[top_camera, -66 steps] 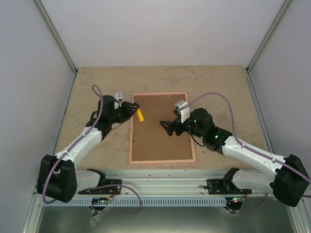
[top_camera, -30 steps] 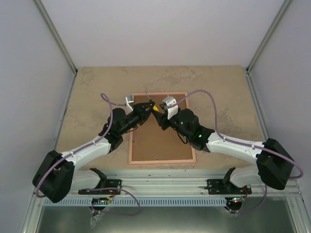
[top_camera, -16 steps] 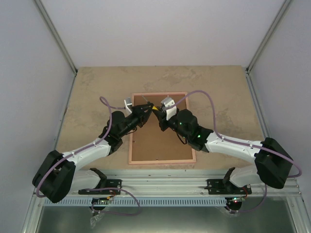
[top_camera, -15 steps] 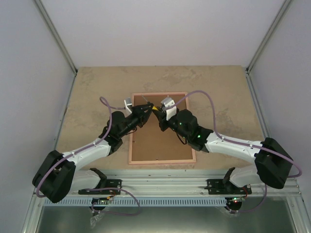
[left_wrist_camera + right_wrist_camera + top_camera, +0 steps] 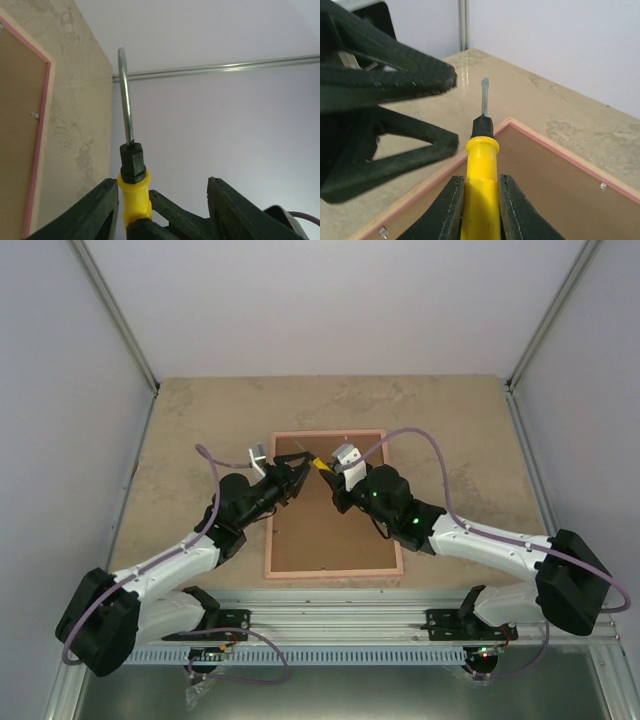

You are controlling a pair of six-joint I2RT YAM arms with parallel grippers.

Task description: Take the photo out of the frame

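The frame (image 5: 268, 540) lies back side up on the table, a pink rail around brown board (image 5: 555, 180). The photo is hidden under that board. A yellow-handled screwdriver (image 5: 318, 463) is held above the frame. My right gripper (image 5: 481, 200) is shut on its handle (image 5: 481, 165), and the blade points away over the table. My left gripper (image 5: 162, 210) stands open. The screwdriver (image 5: 133, 185) stands beside its left finger, with a wide gap to the right one. In the top view the left gripper (image 5: 298, 470) faces the right gripper (image 5: 335, 478) closely.
Small metal tabs (image 5: 603, 186) sit along the frame's inner edge, one of them (image 5: 34, 115) in the left wrist view. Grey walls with metal posts (image 5: 463, 25) close in the beige table (image 5: 200, 410) on three sides.
My left gripper has opened and let go of the screwdriver, which my right gripper has shut on. The left arm has drawn back a little.
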